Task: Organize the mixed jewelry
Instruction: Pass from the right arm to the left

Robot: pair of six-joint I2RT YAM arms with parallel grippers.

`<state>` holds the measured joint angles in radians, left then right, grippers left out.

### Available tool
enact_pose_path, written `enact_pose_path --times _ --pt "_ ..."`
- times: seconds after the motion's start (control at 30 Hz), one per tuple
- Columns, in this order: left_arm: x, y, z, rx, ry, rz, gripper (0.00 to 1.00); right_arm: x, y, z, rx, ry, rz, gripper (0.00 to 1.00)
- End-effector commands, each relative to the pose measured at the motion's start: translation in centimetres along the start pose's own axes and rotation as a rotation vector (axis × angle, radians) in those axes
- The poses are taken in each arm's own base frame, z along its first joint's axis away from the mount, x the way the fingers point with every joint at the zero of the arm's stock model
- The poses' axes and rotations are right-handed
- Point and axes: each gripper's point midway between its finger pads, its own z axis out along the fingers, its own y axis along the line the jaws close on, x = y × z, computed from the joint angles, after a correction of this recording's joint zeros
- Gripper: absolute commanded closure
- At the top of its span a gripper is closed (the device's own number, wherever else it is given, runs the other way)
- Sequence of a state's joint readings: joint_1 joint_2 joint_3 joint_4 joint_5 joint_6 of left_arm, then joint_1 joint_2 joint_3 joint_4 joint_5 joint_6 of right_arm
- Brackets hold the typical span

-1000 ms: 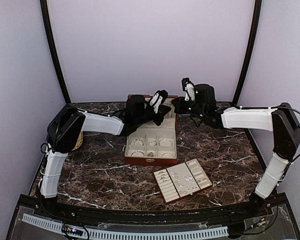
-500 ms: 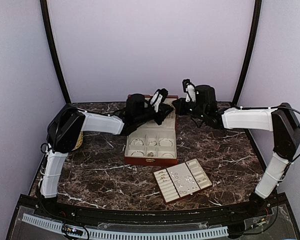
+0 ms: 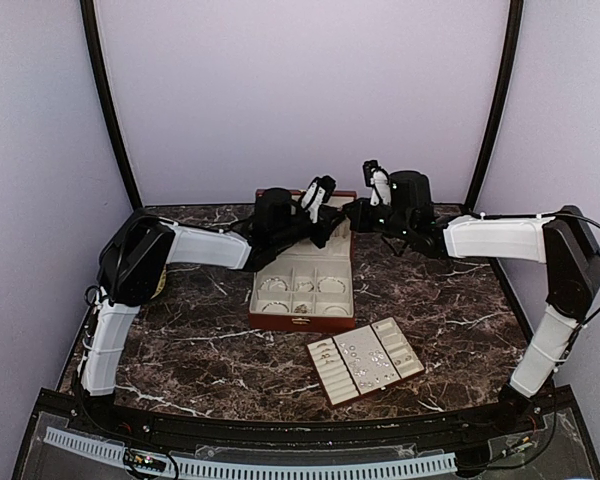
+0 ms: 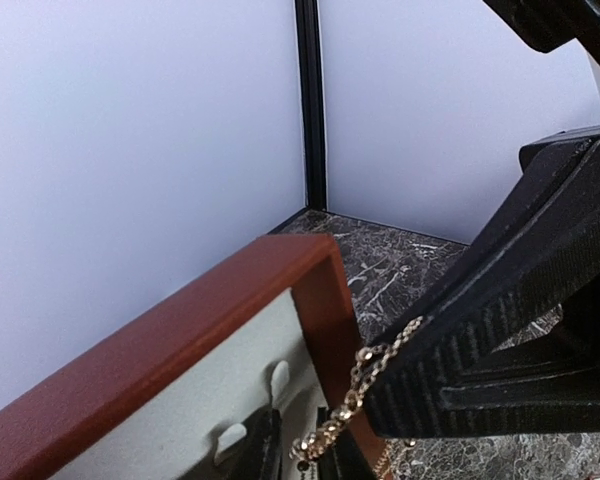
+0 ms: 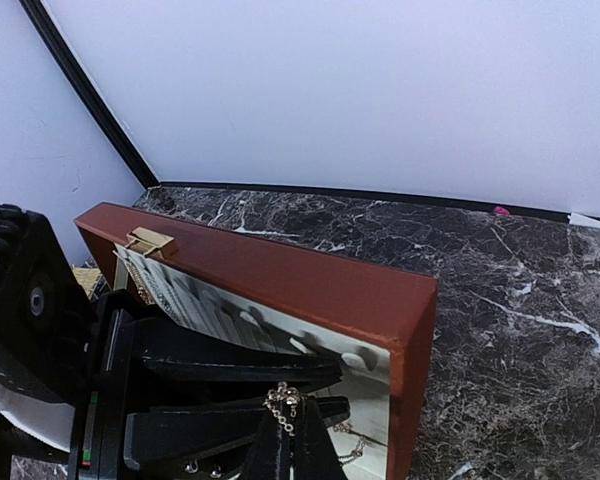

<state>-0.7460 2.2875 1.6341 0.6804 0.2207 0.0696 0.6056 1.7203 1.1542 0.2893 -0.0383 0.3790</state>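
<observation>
**Top view.** You see the wooden box (image 3: pixel 302 322) open at mid-table, with its lid (image 3: pixel 338 238) upright at the back. Both arms reach to that lid: the left gripper (image 3: pixel 325 215) at its inner face, the right gripper (image 3: pixel 356 212) at its right edge. The silvery pieces (image 3: pixel 368 358) lie on a cream tray (image 3: pixel 330 390) just front-right of the box. Ring-shaped pieces (image 3: pixel 331 285) sit in the box's front compartments.

**Left wrist view.** A gold chain (image 4: pixel 352 395) drapes over a ribbed black finger (image 4: pixel 500 330) beside the lid's corner. The left gripper does not pinch it yet.

**Right wrist view.** Your right fingertips (image 5: pixel 270 450) are closed on the gold chain (image 5: pixel 283 400), just in front of the lid's cream lining.
</observation>
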Motion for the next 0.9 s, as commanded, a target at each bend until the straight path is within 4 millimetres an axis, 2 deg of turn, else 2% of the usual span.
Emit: enact_pose_path --times 0.0,0.2,0.33,0.43,0.47,0.6,0.63,0.73,0.87 --pt "-2.6 0.3 0.1 -0.009 -0.069 -0.001 0.85 -1.2 0.3 -0.8 -0.019 -0.032 -0.003 1.0" --pt "-3.3 -0.9 -0.1 0.056 -0.107 -0.003 0.89 -0.6 0.3 -0.2 -0.022 0.002 -0.002 1.0" --pt "-3.5 -0.8 -0.2 0.052 -0.121 -0.009 0.99 -0.5 0.4 0.0 -0.023 0.018 -0.007 1.0" --pt "-3.4 -0.4 -0.2 0.029 -0.118 -0.013 1.0 -0.9 0.6 -0.4 -0.024 0.021 -0.014 0.99" --pt "-3.3 -0.3 -0.3 0.023 -0.115 -0.015 1.0 -1.1 0.7 -0.6 -0.024 0.021 -0.018 0.95" --pt "-3.0 0.0 -0.8 0.008 -0.114 -0.02 1.0 -2.2 0.9 -1.4 -0.015 0.022 -0.046 0.66" --pt "-2.9 0.1 -0.9 0.005 -0.113 -0.02 1.0 -2.3 0.8 -1.4 -0.005 0.035 -0.051 0.62" --pt "-2.7 0.4 -1.4 -0.01 -0.113 -0.023 1.0 -2.8 0.4 -1.3 0.024 0.065 -0.048 0.56" --pt "-2.0 0.8 -1.7 -0.027 -0.098 -0.025 1.0 -3.0 0.3 -1.0 0.028 0.097 -0.033 0.54"
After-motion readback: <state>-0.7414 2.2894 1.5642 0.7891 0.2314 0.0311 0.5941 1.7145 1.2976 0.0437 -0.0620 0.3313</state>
